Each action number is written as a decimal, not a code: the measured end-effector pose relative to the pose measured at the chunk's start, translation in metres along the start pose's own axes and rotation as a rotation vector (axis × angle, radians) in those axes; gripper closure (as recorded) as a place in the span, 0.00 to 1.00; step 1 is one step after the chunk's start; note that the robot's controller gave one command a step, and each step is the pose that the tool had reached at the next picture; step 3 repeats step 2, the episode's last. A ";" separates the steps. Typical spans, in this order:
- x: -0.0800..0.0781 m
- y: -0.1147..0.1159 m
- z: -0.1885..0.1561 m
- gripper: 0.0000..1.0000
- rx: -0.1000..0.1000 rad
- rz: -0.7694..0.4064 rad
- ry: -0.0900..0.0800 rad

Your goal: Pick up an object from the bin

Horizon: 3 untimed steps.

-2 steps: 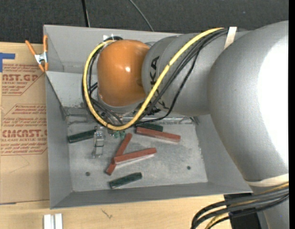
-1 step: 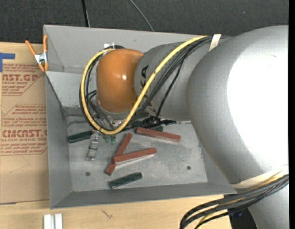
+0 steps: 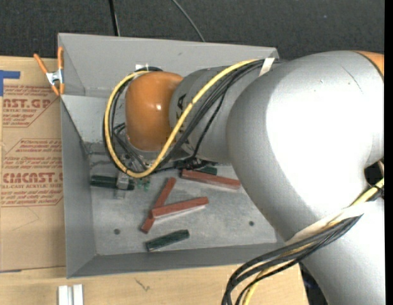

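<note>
My gripper [image 3: 125, 178] is low at the bin's left side, mostly hidden under the orange wrist cover and its cables. A short dark green stick [image 3: 102, 182] lies on the floor just to its left, its right end at the gripper's tip. Whether it is touching the gripper I cannot tell. A red-brown stick [image 3: 158, 203] lies slanted just to the right of the gripper. A second red-brown stick [image 3: 180, 208] crosses it.
A third red-brown stick [image 3: 210, 180] and a dark green piece [image 3: 206, 168] lie half under the arm. Another dark green stick [image 3: 166, 240] rests near the front wall. The big arm covers the bin's right half.
</note>
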State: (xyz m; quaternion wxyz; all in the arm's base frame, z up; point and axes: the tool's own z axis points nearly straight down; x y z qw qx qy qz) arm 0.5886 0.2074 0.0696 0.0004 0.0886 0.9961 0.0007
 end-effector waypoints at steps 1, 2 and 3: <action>0.000 0.000 0.000 1.00 0.000 0.000 0.000; 0.008 -0.003 -0.175 1.00 -0.002 0.090 -0.005; 0.008 -0.003 -0.175 1.00 -0.002 0.090 -0.005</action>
